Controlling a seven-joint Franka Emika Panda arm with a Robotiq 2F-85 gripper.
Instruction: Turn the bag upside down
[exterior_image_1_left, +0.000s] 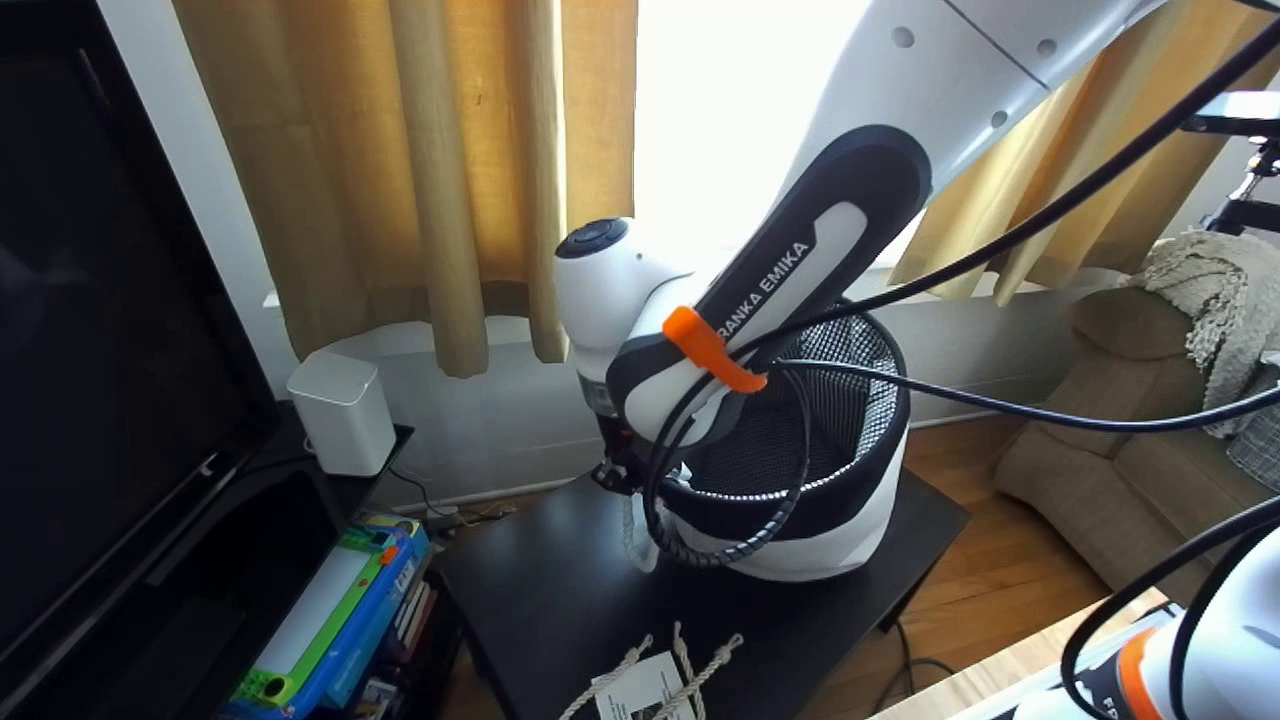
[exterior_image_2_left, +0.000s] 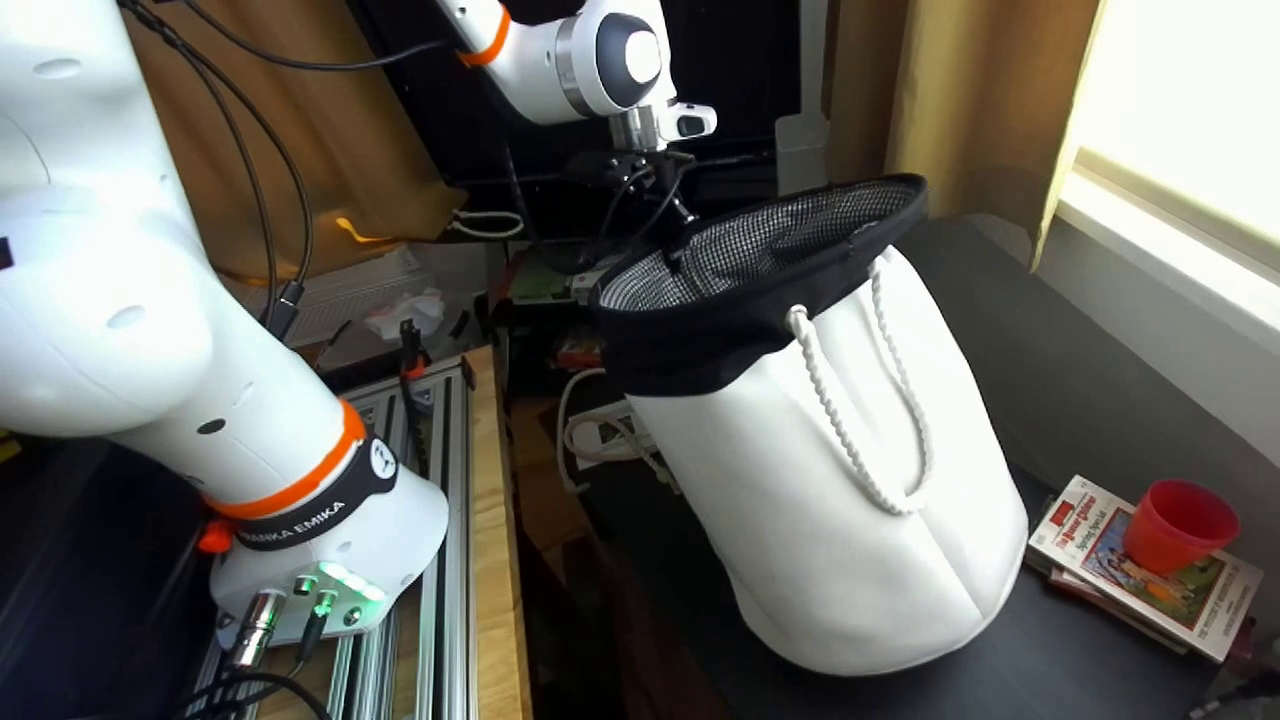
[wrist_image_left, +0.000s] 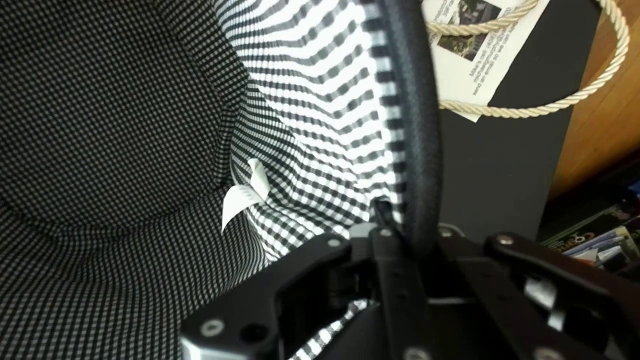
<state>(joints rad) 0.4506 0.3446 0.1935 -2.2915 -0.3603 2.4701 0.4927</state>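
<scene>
The white bag (exterior_image_2_left: 785, 480) is stood on a dark table (exterior_image_1_left: 540, 570), its opening turned upward and its checked lining (wrist_image_left: 120, 110) exposed in the wrist view. The black rim (wrist_image_left: 416, 130) is pinched by the gripper (wrist_image_left: 415, 232), with one finger set inside the bag and one outside. A white rope handle (exterior_image_2_left: 898, 503) is hung down the bag's side. Nearby, a red cup (exterior_image_2_left: 1178, 530) is set on books (exterior_image_2_left: 1150, 595); a printed sheet (wrist_image_left: 464, 82) is crossed by cords (wrist_image_left: 530, 112).

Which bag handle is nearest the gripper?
The white loop hanging just below the gripper; the other handle hangs on the opposite side of the bag.
</scene>
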